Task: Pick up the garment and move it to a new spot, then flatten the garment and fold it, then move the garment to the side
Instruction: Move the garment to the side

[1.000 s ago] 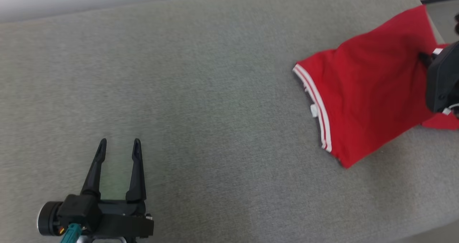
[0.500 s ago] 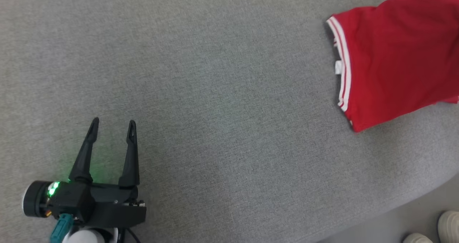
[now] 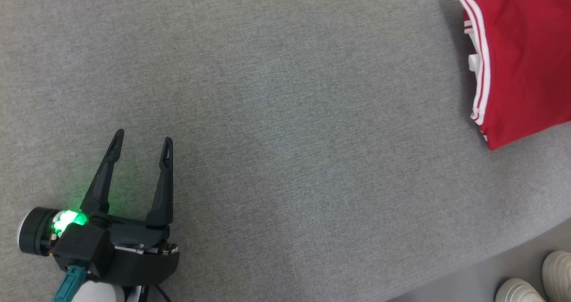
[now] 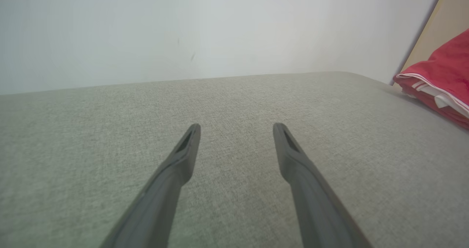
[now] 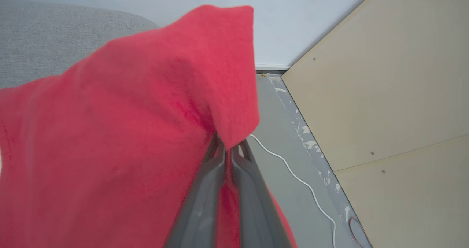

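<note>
Head view: red garment (image 3: 522,56) spotted at the far right of the grey cushion (image 3: 285,114)

The garment is seen lying at the upper right of the cushion, its white-striped edge turned toward the middle and part of it cut off by the frame. The left gripper (image 3: 142,136) is held at the lower left, well apart from the garment. Its jaws are spread wide and nothing is gripped between them. A green light is lit at its base.

Over in the right wrist view, the right gripper (image 5: 231,147) is shown with its fingers pressed together. A fold of the red cloth is pinched between them, with fabric draped over the tips. A white cable (image 5: 293,171) is seen on the floor beside a pale wooden panel (image 5: 384,76). Two pale shoes (image 3: 535,284) are caught at the head view's lower right corner.
</note>
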